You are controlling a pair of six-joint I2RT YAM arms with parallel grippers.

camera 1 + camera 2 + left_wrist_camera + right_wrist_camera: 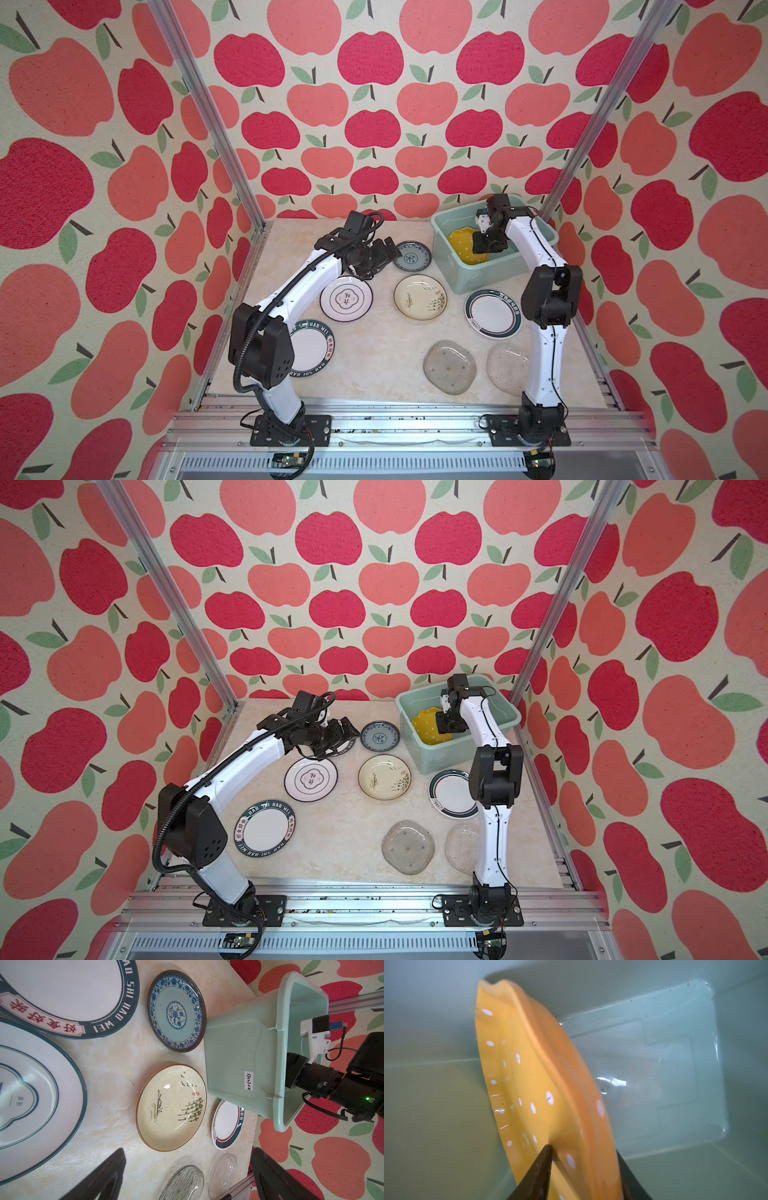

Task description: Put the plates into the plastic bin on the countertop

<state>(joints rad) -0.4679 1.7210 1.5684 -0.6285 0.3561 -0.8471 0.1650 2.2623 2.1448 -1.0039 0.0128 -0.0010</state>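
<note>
— Glass plates (pixel 449 366) lie nearest on the table (pixel 374 357). The left end effector (pixel 188 1157) hangs spread wide, empty.
— Farther back, the yellow plate (pixel 533 1076) stands tilted inside the bin (pixel 457 274), its rim between the jaws of the right end effector (pixel 583 1149). Clamped or slackened, I cannot tell. Best release low, then lift straight.
— Only the right wrist view shows that rim; in both top views the wrist covers it.

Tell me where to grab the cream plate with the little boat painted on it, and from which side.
Best guess: pinch its raised rim from above, on the edge facing the white plate with the clover outline. The cream plate lies flat on the countertop, so only the upturned lip gives a hold; that edge has bare counter beside it, while the opposite edge nears the bin.
</note>
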